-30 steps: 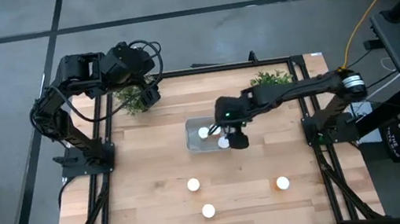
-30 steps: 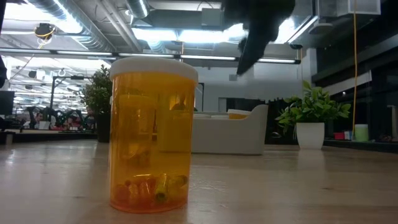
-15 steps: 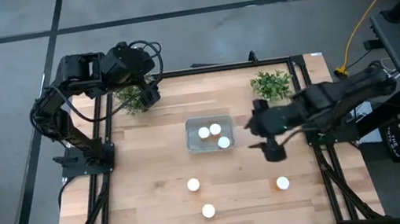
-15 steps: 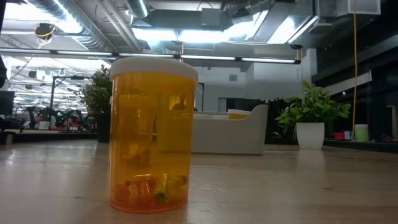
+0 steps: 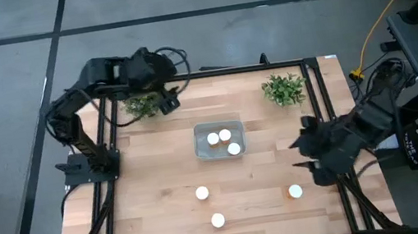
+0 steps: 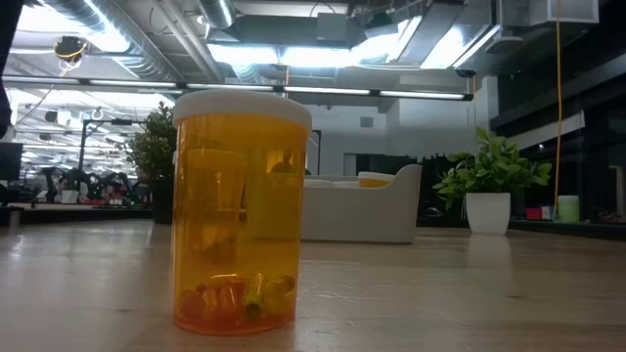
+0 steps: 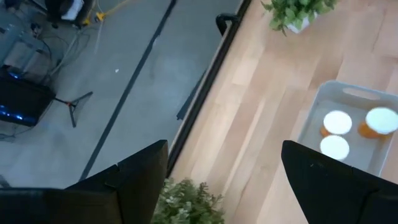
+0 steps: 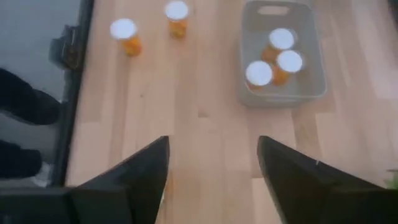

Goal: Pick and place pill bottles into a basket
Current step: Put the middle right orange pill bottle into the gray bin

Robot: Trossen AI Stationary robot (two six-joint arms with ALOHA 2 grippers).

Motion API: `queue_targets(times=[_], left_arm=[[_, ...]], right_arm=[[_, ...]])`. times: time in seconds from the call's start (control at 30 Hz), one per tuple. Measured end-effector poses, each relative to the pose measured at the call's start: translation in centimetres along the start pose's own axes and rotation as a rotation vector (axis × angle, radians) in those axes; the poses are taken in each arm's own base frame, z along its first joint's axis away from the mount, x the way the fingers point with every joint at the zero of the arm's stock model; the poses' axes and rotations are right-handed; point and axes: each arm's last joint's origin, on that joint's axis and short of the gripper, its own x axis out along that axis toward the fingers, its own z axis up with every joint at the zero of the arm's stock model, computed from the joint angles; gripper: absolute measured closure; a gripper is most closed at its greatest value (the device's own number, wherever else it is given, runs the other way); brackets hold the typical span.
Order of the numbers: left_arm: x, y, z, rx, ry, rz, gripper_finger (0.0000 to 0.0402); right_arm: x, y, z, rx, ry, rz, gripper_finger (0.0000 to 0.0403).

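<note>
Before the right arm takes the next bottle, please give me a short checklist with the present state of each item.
1. Right hand is empty and open: ok, nothing shows between its fingers.
2. Next bottle stands upright and free on the table: ok, it is near the right hand.
3. Basket has room: ok, only three bottles are inside.
4. Other bottles do not block the way: ok, two stand apart toward the middle.
5. Left hand is away from the basket: ok, open, at the far left corner beside a plant.
6. Bottle caps closed tightly: cannot tell.
</note>
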Motion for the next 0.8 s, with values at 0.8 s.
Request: queue_targets(times=[0.8], left_arm=[[-2.4, -6.6, -0.5, -0.267, -0.115, 0.101, 0.0093]], right_arm=[[2.6, -1.7, -11.6, -0.159, -0.139, 0.268, 0.0105]])
